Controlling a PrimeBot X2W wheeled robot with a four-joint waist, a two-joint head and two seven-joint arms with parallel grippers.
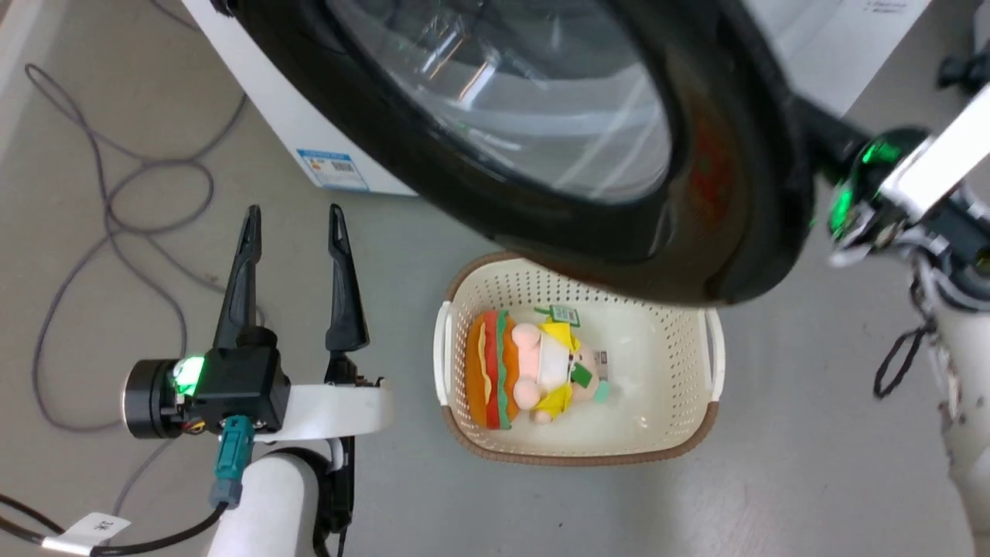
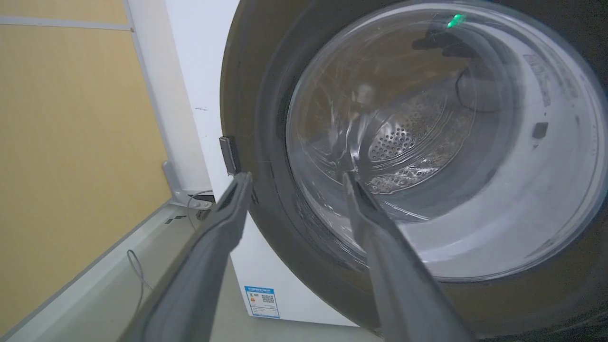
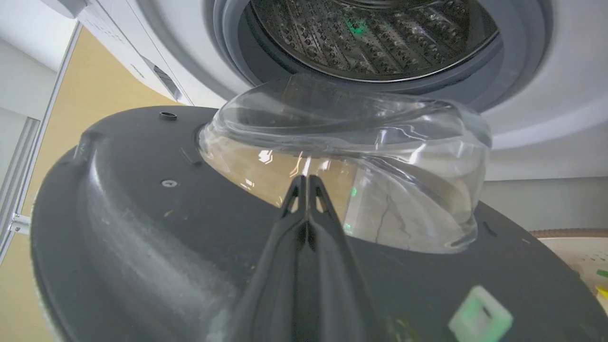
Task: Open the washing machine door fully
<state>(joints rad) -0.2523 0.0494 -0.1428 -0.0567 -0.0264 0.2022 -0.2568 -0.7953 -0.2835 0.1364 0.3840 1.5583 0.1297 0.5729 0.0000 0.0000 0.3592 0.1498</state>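
Washing machine door (image 1: pixel 510 85) stood open from the washing machine (image 1: pixel 294 116), its upper part cut off by the head view's edge, its lower rim overlapping the basket (image 1: pixel 456 340) that held a plush toy (image 1: pixel 526 367). Left gripper (image 1: pixel 294 213) spread and empty, clear of the door. Right gripper (image 3: pixel 304 180) pinched closed, nothing between the fingers, tips at the glass bowl on the door's inner face; contact not discernible. Its fingers were hidden behind the door in head view.
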